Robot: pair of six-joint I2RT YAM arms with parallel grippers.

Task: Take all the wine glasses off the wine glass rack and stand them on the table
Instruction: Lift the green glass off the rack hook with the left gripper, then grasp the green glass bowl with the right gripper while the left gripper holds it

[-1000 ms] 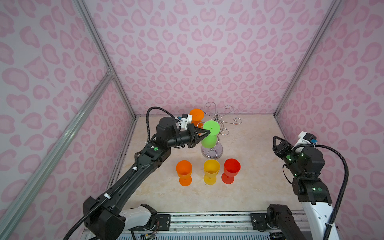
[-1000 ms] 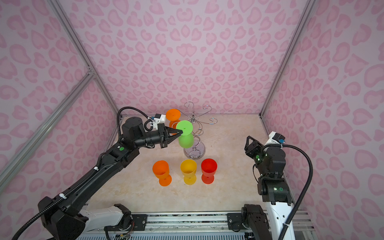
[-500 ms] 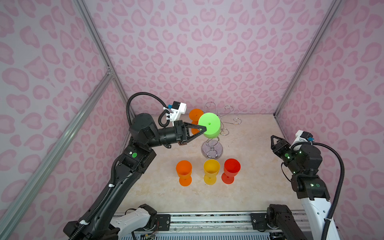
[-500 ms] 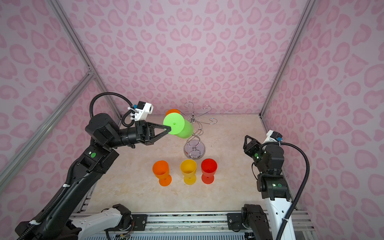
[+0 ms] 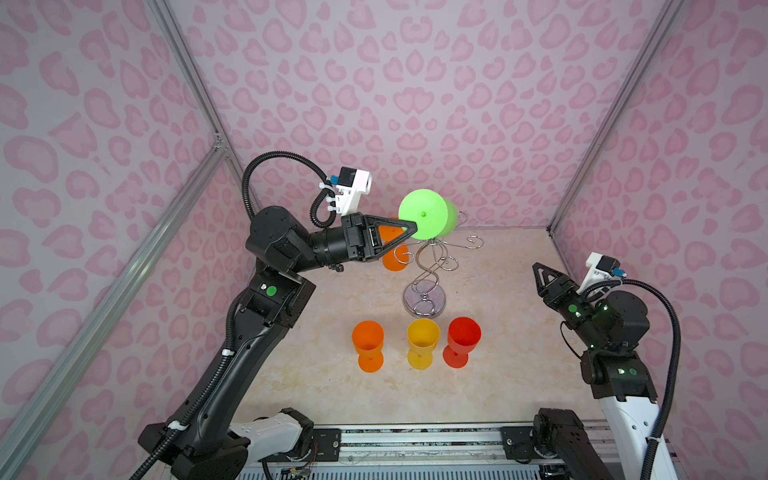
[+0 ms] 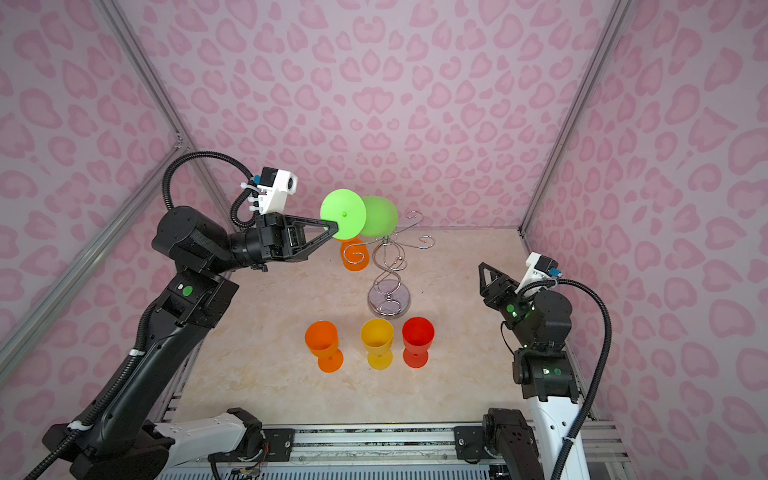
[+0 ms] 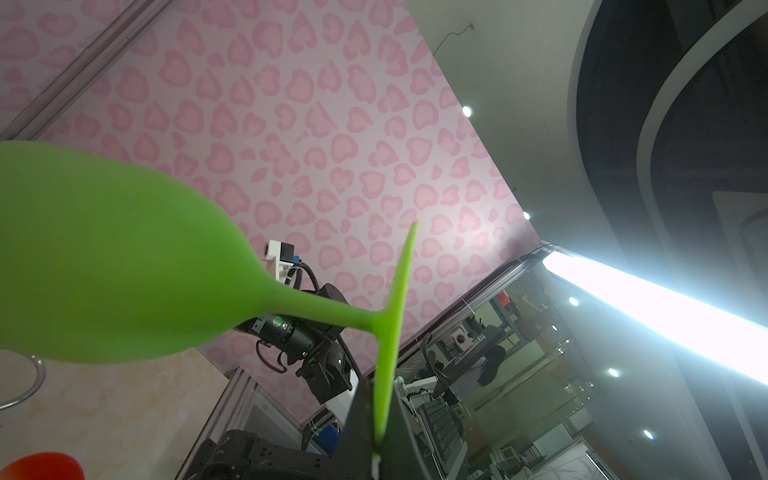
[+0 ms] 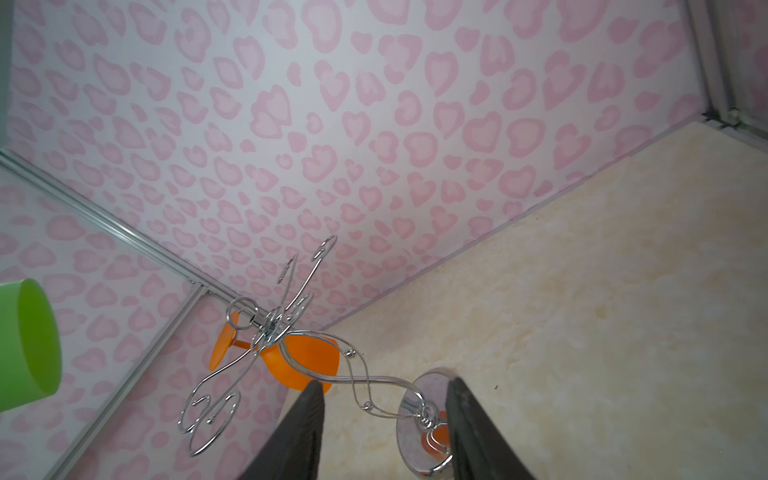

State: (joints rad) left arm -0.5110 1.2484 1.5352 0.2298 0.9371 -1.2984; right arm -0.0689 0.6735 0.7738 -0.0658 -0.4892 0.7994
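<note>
The green wine glass (image 5: 428,214) (image 6: 361,214) lies tilted on its side in the air, above and left of the wine glass rack (image 5: 428,266) (image 6: 388,270), apart from its arms. My left gripper (image 5: 413,227) (image 6: 334,226) (image 7: 380,415) is shut on the rim of the glass's foot; the bowl (image 7: 104,257) points away from it. In the right wrist view the rack (image 8: 291,332) is ahead and the green glass (image 8: 25,340) sits at the frame's edge. My right gripper (image 5: 538,270) (image 6: 482,268) (image 8: 384,382) is open and holds nothing, far right of the rack.
An orange glass (image 5: 392,257) (image 8: 303,361) still hangs upside down on the rack's back-left arm. In front of the rack's base, orange (image 5: 368,340), yellow (image 5: 423,336) and red (image 5: 464,334) glasses stand upright in a row. Pink patterned walls enclose three sides.
My left arm has drawn back and risen, carrying the green glass up off the rack and tipping it onto its side. The right gripper's jaws have narrowed slightly; that arm has barely moved.
</note>
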